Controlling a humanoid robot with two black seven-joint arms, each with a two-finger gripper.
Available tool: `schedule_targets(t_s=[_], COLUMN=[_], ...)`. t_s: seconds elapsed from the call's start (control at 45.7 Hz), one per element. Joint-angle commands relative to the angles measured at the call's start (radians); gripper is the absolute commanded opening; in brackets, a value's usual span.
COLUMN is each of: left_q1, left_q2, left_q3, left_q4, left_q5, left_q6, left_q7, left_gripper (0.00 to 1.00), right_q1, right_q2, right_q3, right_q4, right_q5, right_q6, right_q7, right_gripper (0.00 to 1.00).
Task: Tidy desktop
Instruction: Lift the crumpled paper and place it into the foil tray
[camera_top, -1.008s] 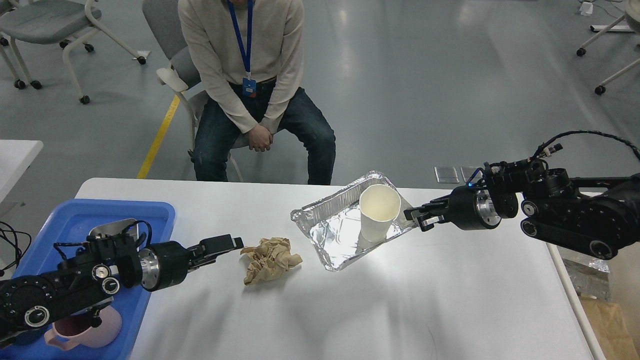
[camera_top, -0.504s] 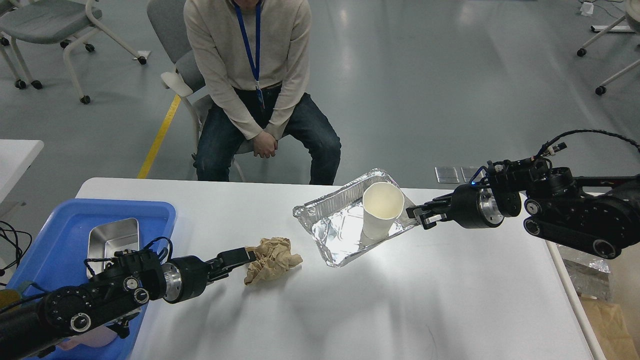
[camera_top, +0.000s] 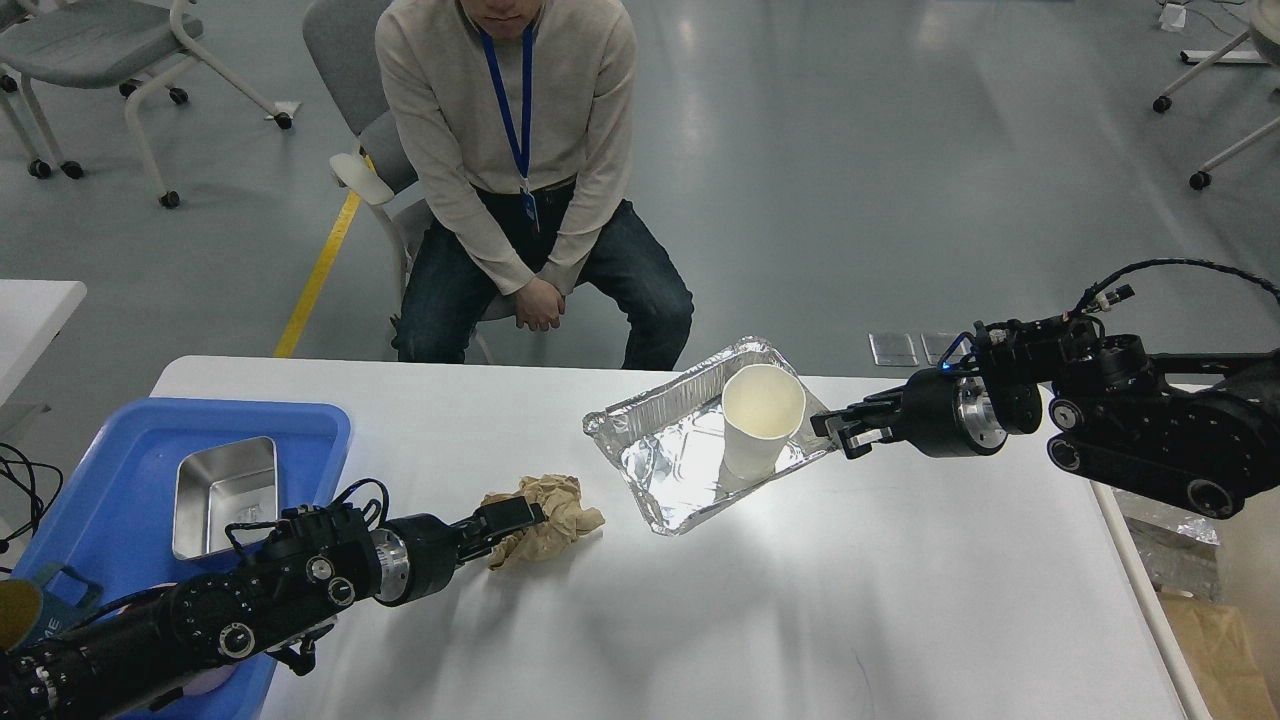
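The worktop (camera_top: 800, 600), white-grey w/ rounded corners, fills the lower centre of frame. On it, centre-left: crumpled brown paper (camera_top: 548, 505). My left gripper (camera_top: 515, 522) comes in from lower left, tip against the paper's left side; can't tell if the fingers are closed on it or just touching. Centre: foil tray (camera_top: 680, 480), tilted, right corner lifted. My right gripper (camera_top: 832, 432) from the right edge is pinched on that corner, fingers nearly together. White paper cup (camera_top: 760, 425) stands upright inside the tray. Blue plastic tray (camera_top: 130, 440) at lower left holds a steel container (camera_top: 225, 485). Person (camera_top: 510, 150) seated on chair (camera_top: 350, 130) at top centre, beyond the far edge.
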Motion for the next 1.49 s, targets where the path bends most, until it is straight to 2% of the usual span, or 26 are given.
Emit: schedule_targets(t_s=[0.0,0.044,0.219,0.285,0.372,0.482,0.635,0.832,1.227,1.468], left_q1=[0.002,0.004,-0.012,-0.013,-0.015,-0.018,-0.035,-0.062,-0.097,-0.192], left_q2=[-0.019,-0.029,-0.036,-0.036,-0.035,-0.026,-0.009,0.105,0.603,0.798], left_q3=[0.008,0.01,0.091,0.091,0.091,0.091,0.088,0.09,0.08,0.08], left_q4=[0.0,0.0,0.0,-0.001,-0.004,-0.006,-0.024,-0.175,-0.553,-0.679], left_q5=[0.009,0.011,0.008,0.006,0.0,-0.003,-0.003,-0.003,0.006,0.006], left_q6=[0.015,0.015,0.012,0.012,0.012,0.012,0.012,0.014,0.012,-0.006], left_q7=[0.001,0.003,0.001,0.0,-0.023,-0.057,-0.066,-0.06,-0.068,-0.068], left_gripper=[0.71,0.66,0.27,0.16,0.01,0.0,0.0,0.0,0.0,0.0], right_q1=[0.001,0.001,-0.001,-0.001,-0.001,-0.001,-0.001,-0.004,-0.004,-0.002], right_q2=[0.0,0.0,0.0,0.002,0.002,0.002,0.0,0.0,0.002,0.002], right_q3=[0.0,0.0,0.001,0.001,0.001,0.001,0.001,0.0,-0.002,-0.005], right_q4=[0.0,0.0,0.0,-0.002,-0.002,-0.002,-0.002,-0.002,-0.002,-0.002], right_q5=[0.0,0.0,0.0,0.0,0.0,0.0,0.0,0.0,0.0,0.002], right_q6=[0.0,0.0,0.0,0.0,-0.002,0.0,-0.002,-0.002,-0.002,-0.002], right_q7=[0.0,0.0,0.0,0.0,0.0,0.0,0.0,0.0,0.0,0.0], right_gripper=[0.0,0.0,0.0,0.0,0.0,0.0,0.0,0.0,0.0,0.0])
